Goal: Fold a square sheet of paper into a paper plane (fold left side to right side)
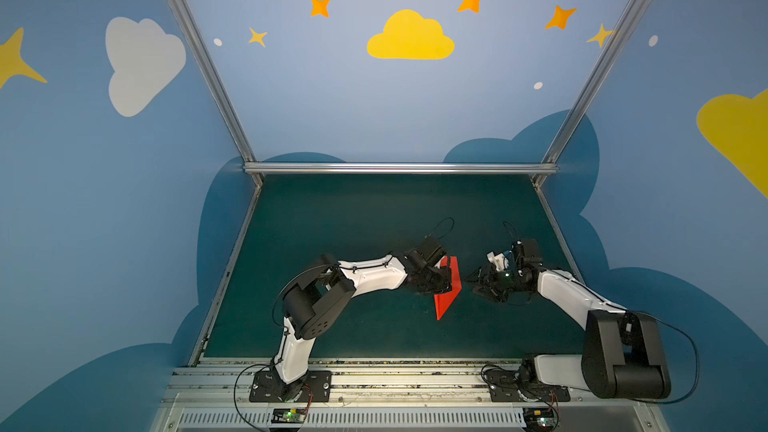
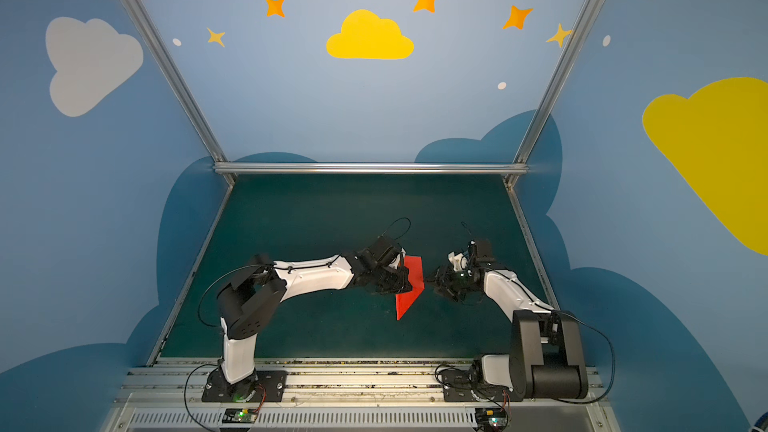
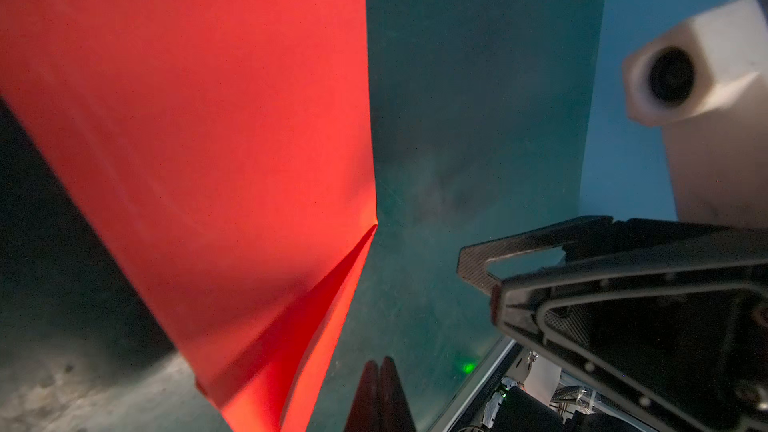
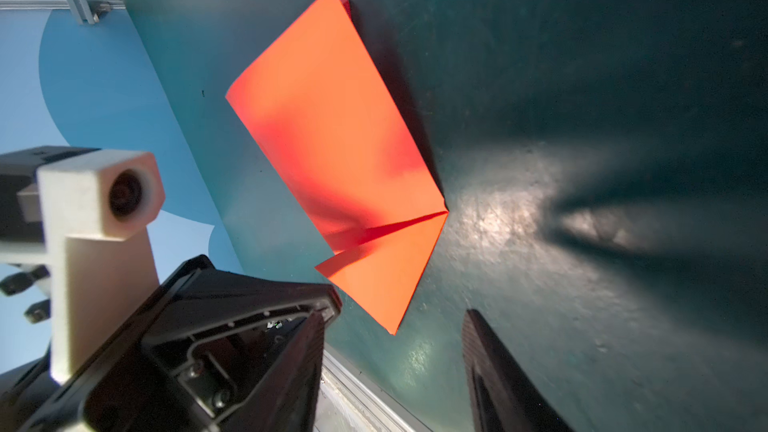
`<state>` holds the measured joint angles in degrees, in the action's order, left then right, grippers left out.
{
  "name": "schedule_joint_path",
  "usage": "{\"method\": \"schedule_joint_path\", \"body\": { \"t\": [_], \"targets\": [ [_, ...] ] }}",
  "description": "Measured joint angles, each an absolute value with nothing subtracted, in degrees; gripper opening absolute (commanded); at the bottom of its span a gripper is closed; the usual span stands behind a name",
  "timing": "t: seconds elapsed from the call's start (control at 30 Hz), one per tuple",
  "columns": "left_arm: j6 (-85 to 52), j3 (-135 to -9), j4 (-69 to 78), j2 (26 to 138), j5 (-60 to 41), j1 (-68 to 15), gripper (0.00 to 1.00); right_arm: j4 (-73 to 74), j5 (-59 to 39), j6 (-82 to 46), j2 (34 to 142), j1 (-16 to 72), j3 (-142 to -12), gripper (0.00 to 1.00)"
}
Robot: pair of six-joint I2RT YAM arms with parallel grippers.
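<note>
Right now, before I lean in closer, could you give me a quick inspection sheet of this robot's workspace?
Surface: dark green mat, scuffed.
Job's things: red paper, partly folded, pointed at its near end, lying on the mat.
Clutter: nothing seen.
Grippers: left gripper fingers shut, empty, by the paper's left side; right gripper fingers open, empty, apart from the paper on its right.
Cables: black cables loop off wrists and bases.
Surroundings: blue walls with painted clouds and stars; aluminium frame.

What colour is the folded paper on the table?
The paper is plain bright red, clearest in the right wrist view.
</note>
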<state>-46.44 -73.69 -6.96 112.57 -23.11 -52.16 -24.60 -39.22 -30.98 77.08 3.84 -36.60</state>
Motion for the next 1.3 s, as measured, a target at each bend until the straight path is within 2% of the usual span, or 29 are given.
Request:
{"method": "schedule_joint_path", "body": {
  "t": [1.03,1.3],
  "targets": [
    [-43.27,-69.47,-4.51,116.16,-25.06,-46.96,0.04,-15.20,-41.98,-33.56,87.79,6.00,-36.60,0.52],
    [-43.00,-68.77,-3.33,116.16,-25.87,-46.57,0.03,-11.44,-43.57,-34.74,91.11,6.35,-36.60,0.46]
  ]
}}
